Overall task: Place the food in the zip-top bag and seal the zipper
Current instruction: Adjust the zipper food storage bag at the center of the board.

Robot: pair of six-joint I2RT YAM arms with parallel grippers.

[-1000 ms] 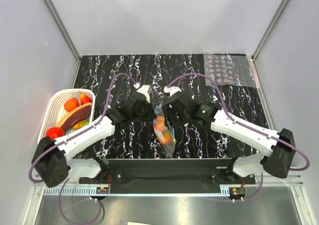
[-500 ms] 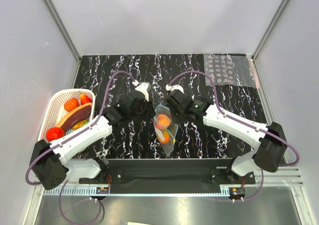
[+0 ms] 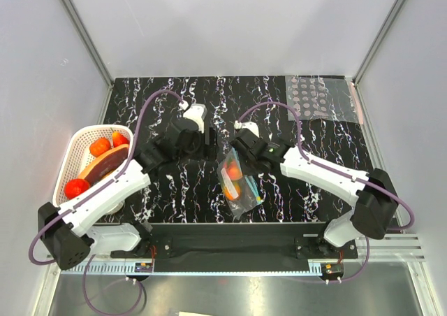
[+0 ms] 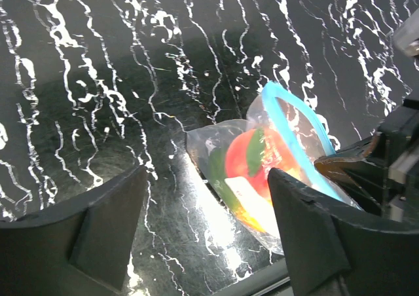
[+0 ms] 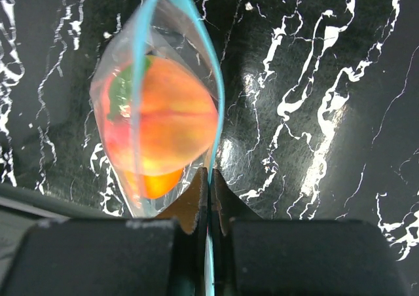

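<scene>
The zip-top bag (image 3: 242, 187) hangs tilted over the table's middle with the food (image 3: 232, 173) inside, orange, green and peach shapes pressed together (image 5: 163, 122). My right gripper (image 5: 211, 192) is shut on one end of the light blue zipper (image 5: 215, 80), whose two sides stand apart in a loop (image 4: 296, 133). My left gripper (image 4: 208, 185) is open, left of the bag and apart from it, with table and part of the bag in view beyond its fingers (image 4: 105, 224). In the top view the left gripper (image 3: 208, 147) sits just left of the right gripper (image 3: 236, 152).
A white basket (image 3: 75, 150) at the left edge holds red and orange toy foods. A clear sheet printed with grey dots (image 3: 323, 98) lies at the far right corner. Grey walls enclose the black marbled table (image 3: 314, 141).
My left gripper has opened, let go of the bag and drawn back to the left. My right gripper has shut on the zipper, and the bag has swung slightly right.
</scene>
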